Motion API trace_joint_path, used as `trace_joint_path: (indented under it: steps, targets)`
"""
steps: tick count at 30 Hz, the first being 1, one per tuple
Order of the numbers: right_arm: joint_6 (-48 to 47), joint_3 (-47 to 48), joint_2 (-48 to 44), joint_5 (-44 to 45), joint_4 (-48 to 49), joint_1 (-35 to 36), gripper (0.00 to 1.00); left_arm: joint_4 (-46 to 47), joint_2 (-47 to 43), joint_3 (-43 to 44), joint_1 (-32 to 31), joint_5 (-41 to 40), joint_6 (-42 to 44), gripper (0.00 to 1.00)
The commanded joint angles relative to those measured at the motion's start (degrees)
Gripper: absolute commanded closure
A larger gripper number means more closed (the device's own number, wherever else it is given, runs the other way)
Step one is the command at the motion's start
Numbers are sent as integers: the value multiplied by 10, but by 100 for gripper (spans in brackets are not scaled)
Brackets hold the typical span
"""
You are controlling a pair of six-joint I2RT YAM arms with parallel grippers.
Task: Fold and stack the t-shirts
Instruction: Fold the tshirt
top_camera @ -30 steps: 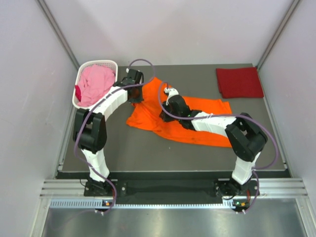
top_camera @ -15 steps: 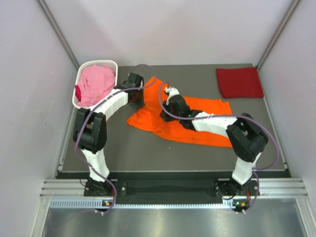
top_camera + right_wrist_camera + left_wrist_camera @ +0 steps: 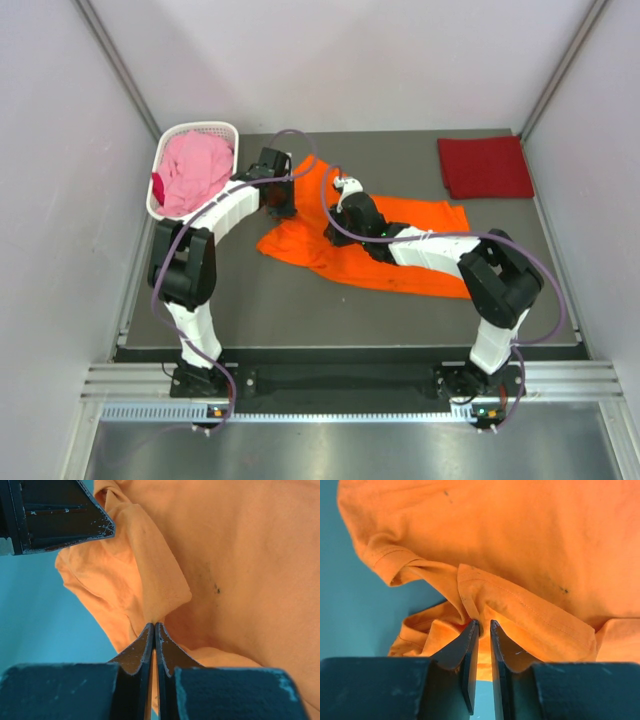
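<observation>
The bright orange t-shirt (image 3: 425,258) lies spread and rumpled across the middle of the table. My left gripper (image 3: 282,207) is at the shirt's left edge, slightly open around a fold of its hem (image 3: 484,623). My right gripper (image 3: 335,193) is close beside it on the shirt's upper middle, shut on another orange fold (image 3: 154,625). The left gripper's finger (image 3: 60,515) shows at the top left of the right wrist view. The dark red t-shirt (image 3: 485,166) lies folded at the back right. The pink t-shirt (image 3: 195,170) is bunched in the basket.
The white lattice basket (image 3: 205,127) stands at the back left corner of the dark table mat (image 3: 300,310). Grey walls close in the left, right and back sides. The arms' bases sit on the metal rail at the near edge.
My left gripper has moved nearer and slightly right, down onto the orange shirt's left edge, pulling that edge in a little. The right arm has stayed put.
</observation>
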Motion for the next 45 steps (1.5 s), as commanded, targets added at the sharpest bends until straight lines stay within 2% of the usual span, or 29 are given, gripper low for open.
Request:
trace_joint_path:
  steps: [1,8,18,21,22,29,36,45]
  targets:
    - [1,6,-17,4,19,9,100,24,-24,-3,-1,13,2,80]
    - [3,2,-18,2,24,9,100,31,-27,-6,-1,32,-1,90]
    - [5,2,-17,0,26,9,100,41,-34,-5,-1,45,-3,86]
    - [5,2,-18,2,25,9,100,40,-26,-5,-1,40,-1,93]
    - [6,2,-19,4,25,9,100,38,-22,-3,-1,39,1,100]
    - [6,-18,-52,25,47,10,100,55,-31,26,-1,-20,10,100]
    - [8,-28,-52,37,55,10,100,86,-8,48,-1,-3,3,100]
    - [19,-42,-49,105,55,7,100,99,58,78,-1,6,16,100]
